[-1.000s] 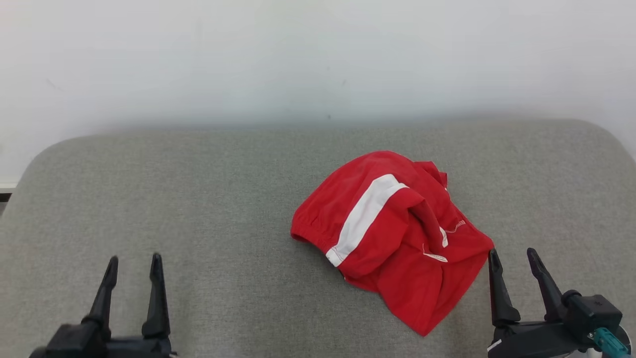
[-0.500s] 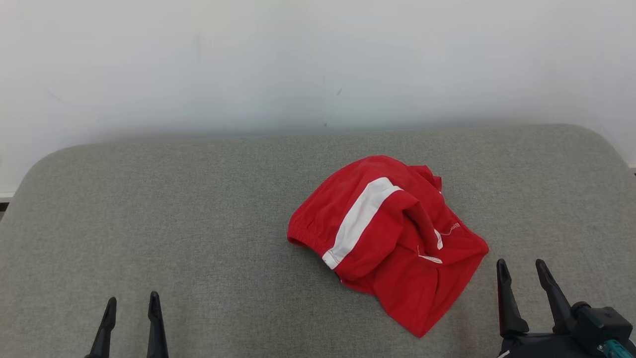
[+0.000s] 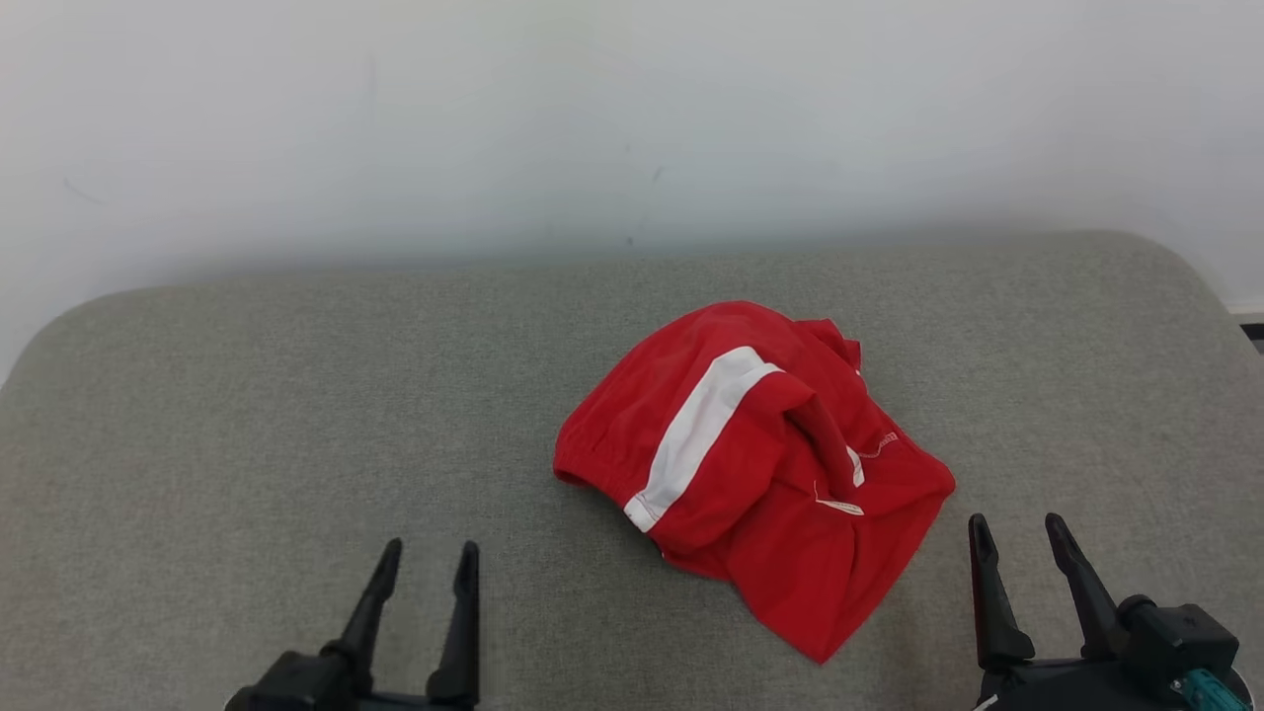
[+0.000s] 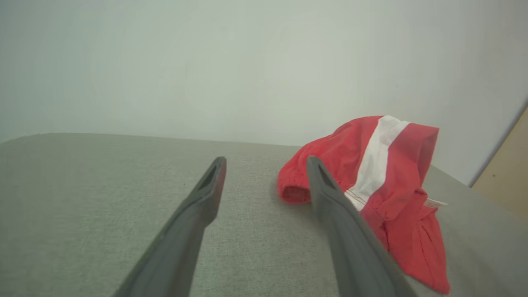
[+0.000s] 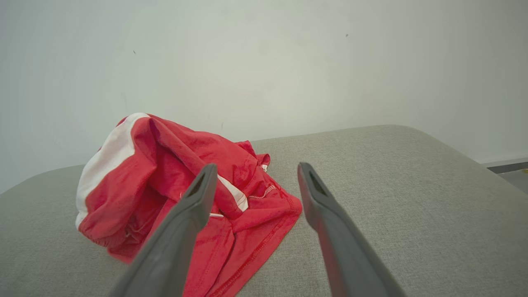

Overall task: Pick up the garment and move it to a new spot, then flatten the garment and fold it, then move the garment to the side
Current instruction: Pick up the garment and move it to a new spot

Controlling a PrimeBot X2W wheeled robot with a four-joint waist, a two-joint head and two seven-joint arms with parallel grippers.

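Note:
The garment (image 3: 760, 464) is a crumpled red piece with a white stripe, lying in a heap right of centre on the grey cushion (image 3: 296, 415). My left gripper (image 3: 431, 555) stands open at the front, left of the heap and clear of it. In the left wrist view the garment (image 4: 371, 181) lies ahead and to the right of the left gripper (image 4: 266, 163), whose fingers hold nothing. My right gripper (image 3: 1015, 528) is open just beyond the garment's lower right corner. The right wrist view shows the garment (image 5: 165, 177) ahead on the left, with the right gripper (image 5: 255, 169) empty.
A pale wall (image 3: 632, 118) rises directly behind the cushion. The cushion's rounded back corners show at far left and far right. A dark strip of floor or skirting (image 3: 1249, 326) appears past the right edge.
My left gripper has moved right and forward, closer to the garment. The head camera has shifted a little, so the whole scene sits slightly left. The garment lies as before.

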